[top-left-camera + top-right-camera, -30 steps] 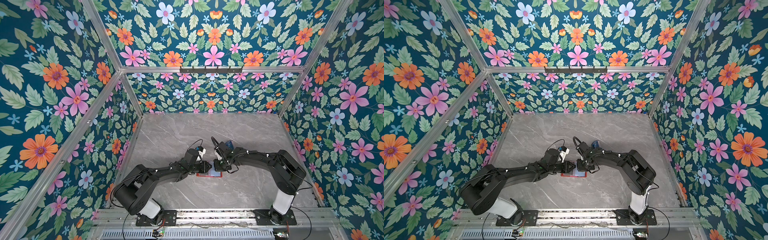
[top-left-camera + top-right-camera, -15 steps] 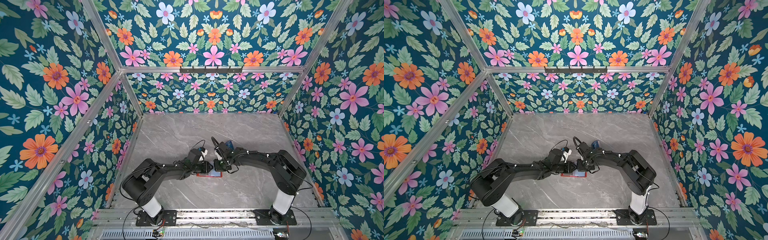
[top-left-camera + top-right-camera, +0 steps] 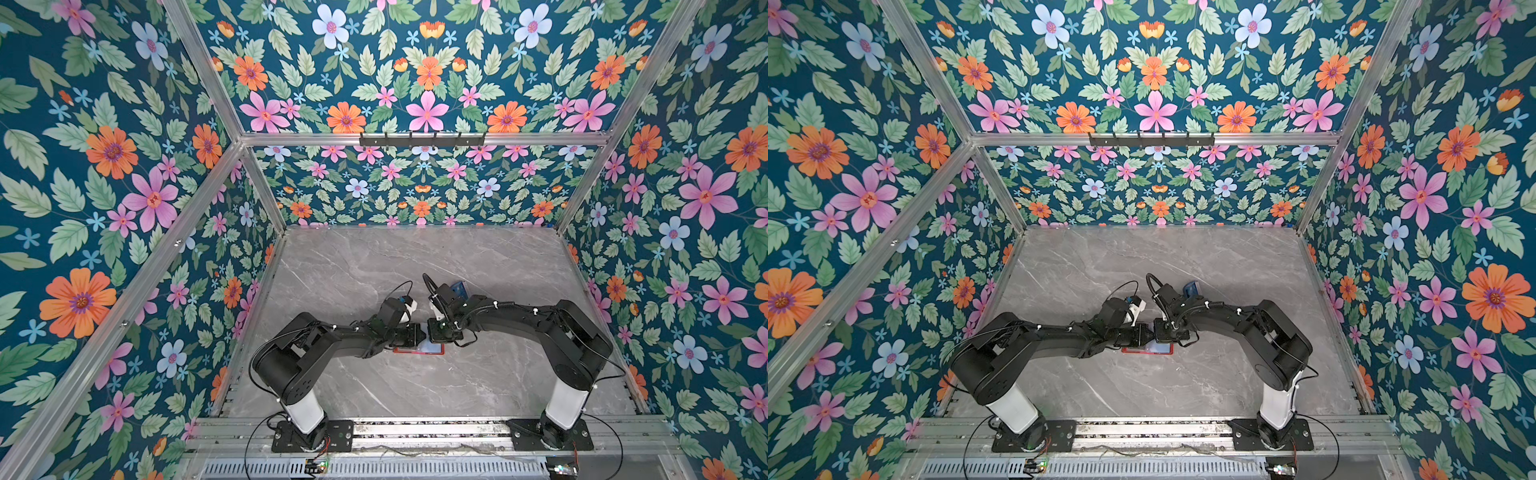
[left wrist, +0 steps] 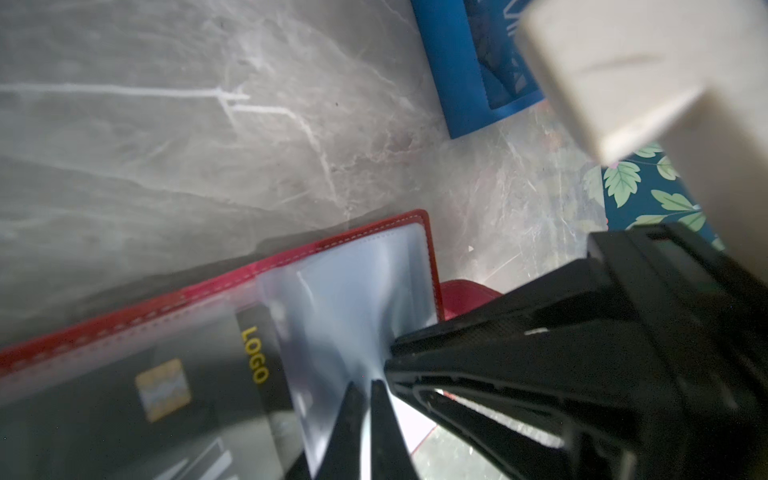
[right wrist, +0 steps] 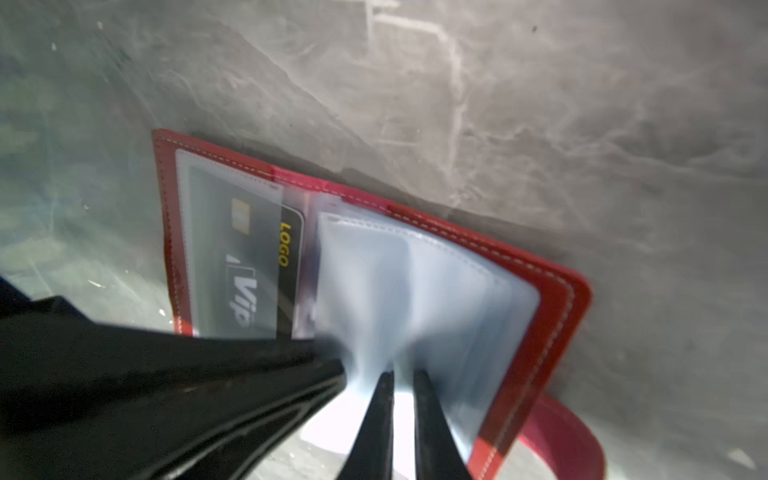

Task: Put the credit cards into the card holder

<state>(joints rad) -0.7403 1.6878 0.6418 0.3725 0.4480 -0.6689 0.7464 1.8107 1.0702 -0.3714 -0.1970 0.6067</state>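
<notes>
Two tools meet over the open card holder (image 3: pixel 417 351), which lies flat on the grey marble worktop (image 3: pixel 374 270) near its middle, somewhat closer to the front edge. The left tool (image 4: pixel 365 386) has its fingers (image 4: pixel 347 419) drawn almost together, with a leaf of the clear sleeves (image 4: pixel 365 291) pinched between the tips and lifted off the page. The right tool (image 5: pixel 401 378) shows only a narrow gap, and the clear sleeves (image 5: pixel 436 291) funnel down into it, so it grips them too. Blur makes it hard to say whether both hold the same leaf. In both top views the two tools sit tip to tip above the holder, the left tool (image 3: pixel 1144 334) just beside the right tool (image 3: pixel 1163 330).

One of the credit cards, the black card (image 5: pixel 291 249) with "Vip" and a yellow "LOGO", sits in the sleeve of the opposite page, its LOGO end sticking out toward the spine. The red snap strap (image 5: pixel 569 436) curls out from the cover's outer edge onto the worktop. A small blue stand (image 3: pixel 459 288) stands farther back, beside the right arm's wrist.
</notes>
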